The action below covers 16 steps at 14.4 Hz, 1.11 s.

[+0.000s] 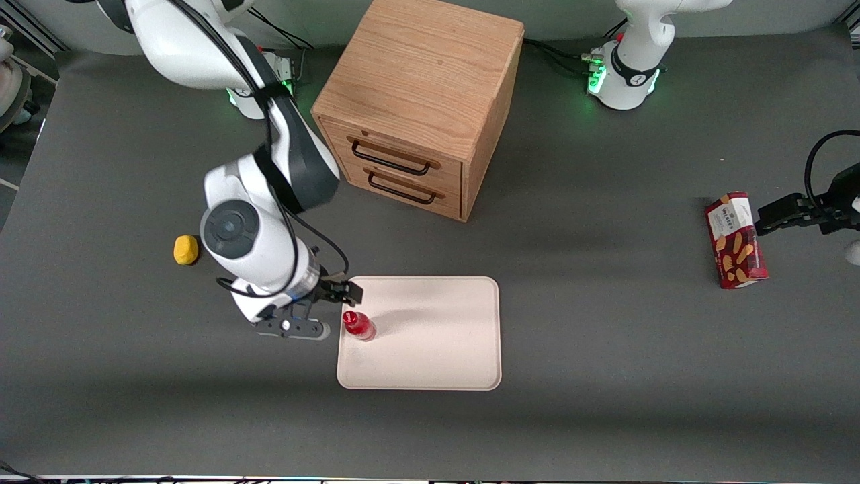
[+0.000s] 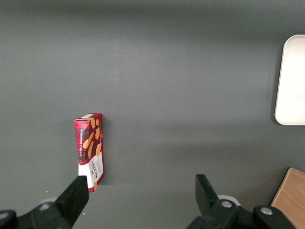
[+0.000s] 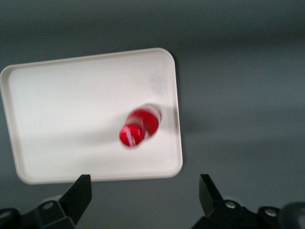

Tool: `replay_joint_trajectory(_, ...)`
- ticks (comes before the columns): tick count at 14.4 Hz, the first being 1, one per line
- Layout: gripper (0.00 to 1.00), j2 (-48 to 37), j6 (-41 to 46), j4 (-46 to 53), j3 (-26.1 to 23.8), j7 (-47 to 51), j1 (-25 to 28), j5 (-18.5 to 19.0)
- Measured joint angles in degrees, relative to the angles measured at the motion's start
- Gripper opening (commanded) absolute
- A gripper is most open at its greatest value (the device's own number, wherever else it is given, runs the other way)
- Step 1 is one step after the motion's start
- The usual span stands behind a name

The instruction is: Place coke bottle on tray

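The only writing I could pick out was on the red snack box (image 1: 736,240), lying flat toward the parked arm's end of the table: a pale panel at one end carried a word too small to read for certain, above a print of orange biscuit shapes. The coke bottle (image 1: 359,325) stood upright on the tray (image 1: 430,349), close inside the short rim at the working arm's end; from above I saw mostly its red cap and shoulder, and any script on its side was blurred beyond reading. The gripper (image 1: 327,308) hung above the table just beside that same edge of the tray, its fingers (image 3: 78,194) spread wide apart with nothing between them, clear of the bottle. The cream-white tray lay flat on the dark grey table (image 1: 605,403), nearer the front camera than the wooden drawer cabinet (image 1: 420,101), whose two drawers had thin black handles and faced roughly toward the tray. A small yellow lump (image 1: 186,249) sat on the table toward the working arm's end, partly tucked beside the arm's white wrist. Nothing stood between the bottle and the open fingers except the tray's low rim.
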<state>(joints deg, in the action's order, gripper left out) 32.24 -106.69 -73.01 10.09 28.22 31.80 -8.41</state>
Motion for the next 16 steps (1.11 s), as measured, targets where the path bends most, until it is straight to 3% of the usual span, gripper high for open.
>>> replay_joint_trajectory(10, 1.0, -15.4, 19.5, 2.1, 0.3, 0.2, -0.4, 2.3)
replay_joint_trajectory(13, 1.0, -18.5, 24.1, 2.0, 0.3, -2.7, -4.1, 2.5)
replay_joint_trajectory(16, 1.0, -21.0, 26.1, 1.5, -1.0, -13.1, -12.0, 2.5)
